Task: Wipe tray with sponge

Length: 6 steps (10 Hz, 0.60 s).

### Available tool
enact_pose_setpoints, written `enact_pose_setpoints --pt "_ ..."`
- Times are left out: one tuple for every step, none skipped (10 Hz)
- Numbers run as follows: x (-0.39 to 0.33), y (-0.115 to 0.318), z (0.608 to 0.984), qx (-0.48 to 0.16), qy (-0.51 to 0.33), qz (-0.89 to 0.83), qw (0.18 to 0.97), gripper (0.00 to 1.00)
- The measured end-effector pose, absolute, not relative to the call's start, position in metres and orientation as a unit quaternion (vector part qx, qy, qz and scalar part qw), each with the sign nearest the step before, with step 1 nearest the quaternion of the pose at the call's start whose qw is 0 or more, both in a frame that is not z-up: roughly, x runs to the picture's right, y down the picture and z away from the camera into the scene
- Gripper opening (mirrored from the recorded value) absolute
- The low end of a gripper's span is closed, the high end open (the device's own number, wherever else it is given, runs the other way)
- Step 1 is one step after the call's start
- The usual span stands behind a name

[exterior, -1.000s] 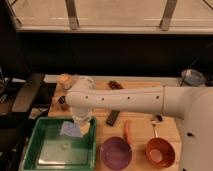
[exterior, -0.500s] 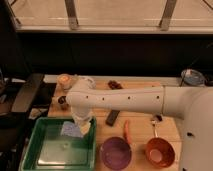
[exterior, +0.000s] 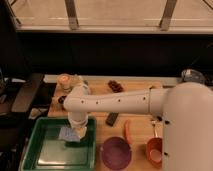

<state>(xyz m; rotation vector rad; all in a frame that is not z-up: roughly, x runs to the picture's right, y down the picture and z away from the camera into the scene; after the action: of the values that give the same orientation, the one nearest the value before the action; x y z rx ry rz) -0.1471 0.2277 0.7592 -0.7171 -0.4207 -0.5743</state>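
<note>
At the near left edge of the wooden tabletop (exterior: 141,122), a large green tray (exterior: 50,154) – rectangular, smooth plastic, raised rim, flat glossy bottom – lies with its long side toward the camera. Just to its right stands a round purple bowl (exterior: 116,153), and beyond that a rounded orange cup (exterior: 154,150), partly hidden by the robot's white body.

Over the tray's back right part the tool (exterior: 79,133) points downward, its fingers pressed together on a small light-blue sponge (exterior: 66,134) – a soft rectangular block that juts out to the left of the tip, inside the rim. Whether the sponge touches the tray's bottom cannot be told.

Behind the bowls a slim orange stick (exterior: 127,131) lies on the wood, and near it a flat black bar (exterior: 112,118), set at a slant. The arm (exterior: 115,101), a smooth white tube with a rounded elbow, reaches across from right to left above them.

Farther back sit a round tan container (exterior: 65,80) and a dark lumpy cluster (exterior: 115,85). At the back, a pale window frame (exterior: 73,15) with upright posts crosses the scene.
</note>
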Motion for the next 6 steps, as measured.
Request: enact_pose_setpoints --pt "-0.151 0.236 0.765 -0.344 -0.204 -0.275 0.874 0.00" --pt "-0.151 0.244 0.769 -0.343 -0.207 -0.272 0.875 0.00" --pt "-0.152 0.250 0.771 -0.343 -0.210 -0.271 0.874 0.00" --pt "-0.154 0.258 0.771 -0.344 -0.216 -0.269 0.873 0.00" --pt "-0.156 0.264 0.768 -0.344 -0.221 -0.269 0.872 0.00" --pt "-0.158 0.269 0.767 -0.347 -0.225 -0.269 0.870 0.00"
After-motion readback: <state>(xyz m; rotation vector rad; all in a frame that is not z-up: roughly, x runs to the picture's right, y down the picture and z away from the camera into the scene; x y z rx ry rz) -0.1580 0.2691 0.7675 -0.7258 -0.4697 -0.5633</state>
